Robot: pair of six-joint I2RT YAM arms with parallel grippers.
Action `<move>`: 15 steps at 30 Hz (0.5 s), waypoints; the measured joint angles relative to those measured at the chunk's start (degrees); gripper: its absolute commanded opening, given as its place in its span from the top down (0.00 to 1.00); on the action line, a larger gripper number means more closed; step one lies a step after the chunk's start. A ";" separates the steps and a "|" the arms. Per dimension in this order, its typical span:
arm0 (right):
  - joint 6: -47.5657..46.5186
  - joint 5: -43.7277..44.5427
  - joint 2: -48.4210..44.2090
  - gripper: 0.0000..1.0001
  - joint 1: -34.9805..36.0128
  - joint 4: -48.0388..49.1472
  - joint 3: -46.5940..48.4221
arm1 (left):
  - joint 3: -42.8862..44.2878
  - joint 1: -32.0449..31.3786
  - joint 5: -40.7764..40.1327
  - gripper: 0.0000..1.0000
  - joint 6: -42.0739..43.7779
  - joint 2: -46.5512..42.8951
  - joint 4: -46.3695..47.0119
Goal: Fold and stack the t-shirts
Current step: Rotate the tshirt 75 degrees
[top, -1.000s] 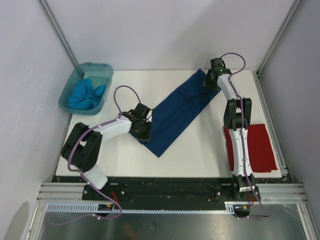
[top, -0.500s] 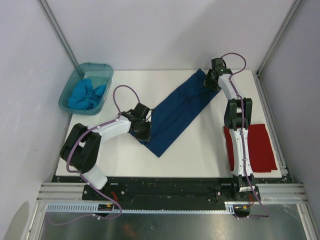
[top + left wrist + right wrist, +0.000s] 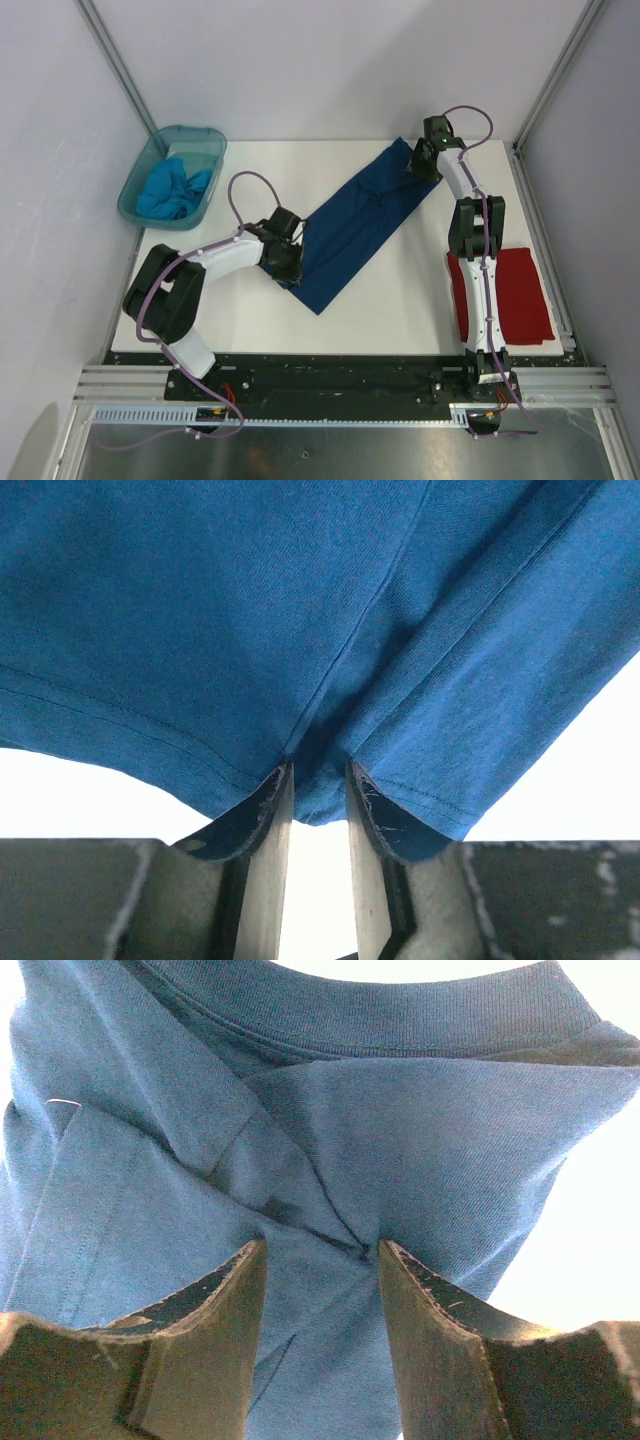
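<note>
At the near right corner of the flat white table (image 3: 400, 310), a plain red t-shirt (image 3: 525, 295) of soft cloth is lying folded into a flat rectangle, and the right arm's lower links are crossing over its left edge in the overhead view. Farther in, left of the middle, the left gripper (image 3: 287, 262) is sitting low at the near-left end of a navy blue t-shirt (image 3: 355, 225), a long band of soft cloth that is running diagonally across the table toward the far right. In the left wrist view its two dark fingers (image 3: 272, 840) are standing a narrow gap apart, with the stitched hem lying beneath both tips and a small fold hanging into the gap; whether they are pinching that fold I cannot tell. At the shirt's far end the right gripper (image 3: 422, 165) is reaching down onto the cloth, and in its wrist view the fingers (image 3: 430, 1340) are standing apart against a gathered wad of navy cloth just below the ribbed collar (image 3: 400, 1010), with creases running out from between them. At the far left corner, well apart from the navy shirt, a translucent teal plastic tub (image 3: 134, 182) is holding a bright turquoise t-shirt (image 3: 172, 190), which is lying crumpled in a heap.
</note>
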 measured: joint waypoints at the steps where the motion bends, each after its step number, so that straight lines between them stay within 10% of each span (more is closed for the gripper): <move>1: 0.02 -0.09 0.00 0.47 -0.02 0.02 0.00 | 0.00 0.00 0.00 0.71 0.00 0.15 0.00; 15: 0.39 -1.03 0.00 0.46 -0.39 0.15 0.00 | 0.00 0.00 -0.13 1.00 -0.11 0.15 -0.02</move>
